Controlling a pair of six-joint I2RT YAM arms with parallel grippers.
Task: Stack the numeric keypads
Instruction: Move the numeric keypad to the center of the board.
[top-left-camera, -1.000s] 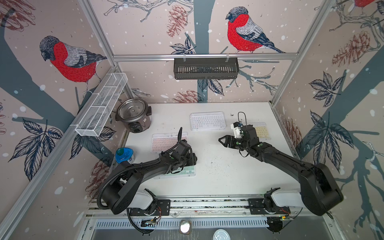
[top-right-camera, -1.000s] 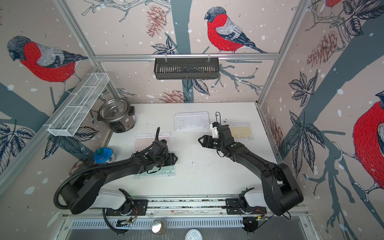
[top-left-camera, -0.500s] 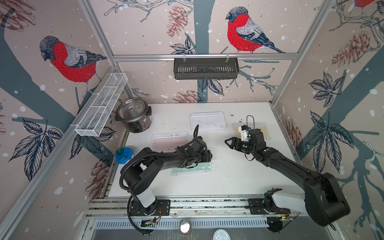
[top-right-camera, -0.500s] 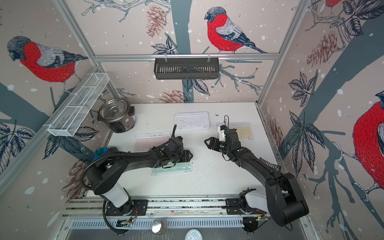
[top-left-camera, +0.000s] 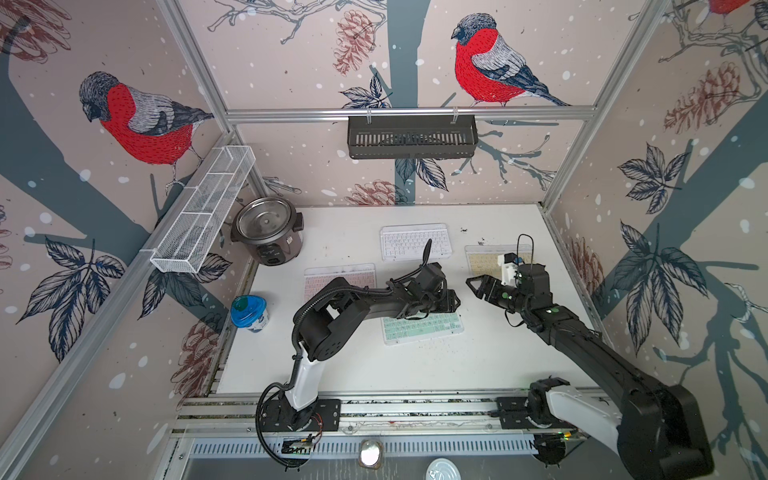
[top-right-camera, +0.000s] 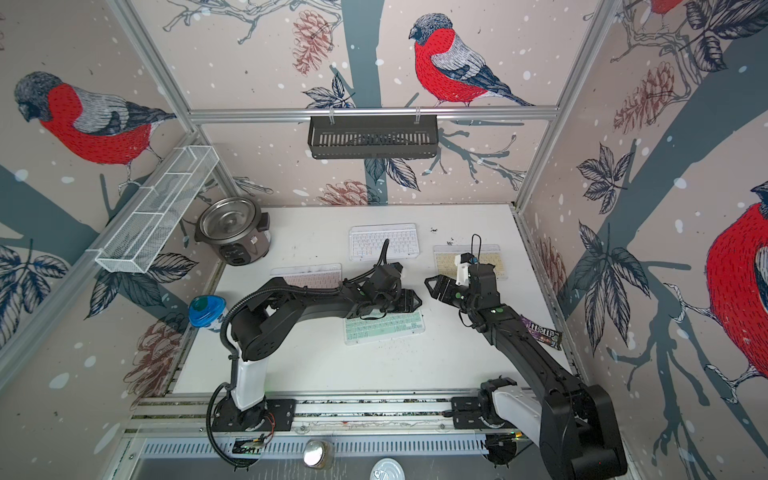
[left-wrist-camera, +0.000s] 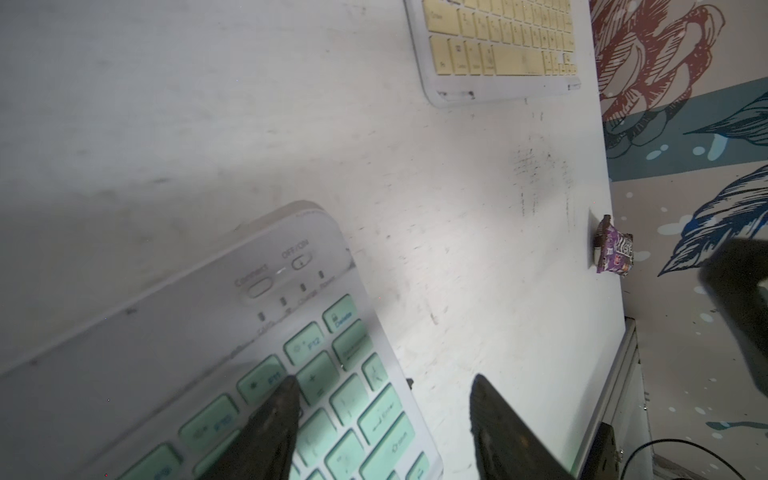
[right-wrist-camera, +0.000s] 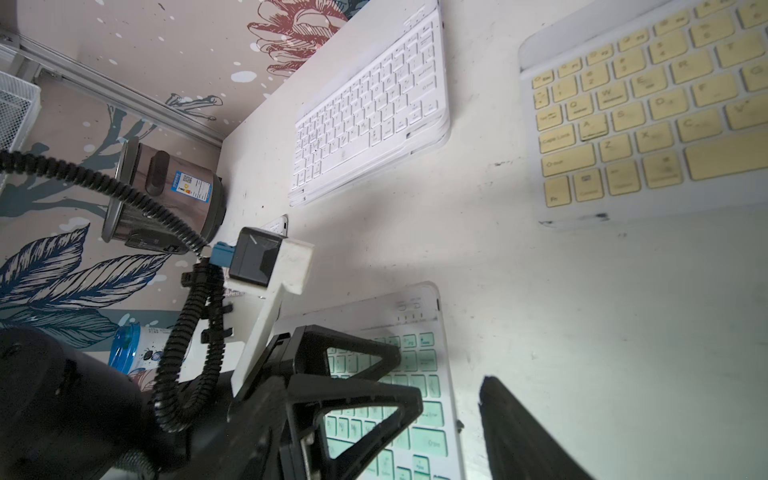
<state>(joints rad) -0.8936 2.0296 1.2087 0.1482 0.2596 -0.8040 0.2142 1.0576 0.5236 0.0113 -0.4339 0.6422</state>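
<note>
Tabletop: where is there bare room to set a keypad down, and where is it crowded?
Bare: the front strip between the mint keypad and the rail; also between the rice cooker and the white keypad. Crowded: mid-table, around the left gripper and right gripper.

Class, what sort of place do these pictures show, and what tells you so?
Probably a robot test cell, not a home: two black arms, left and right, bolted to a metal rail, inside an aluminium frame with bird wallpaper.
</note>
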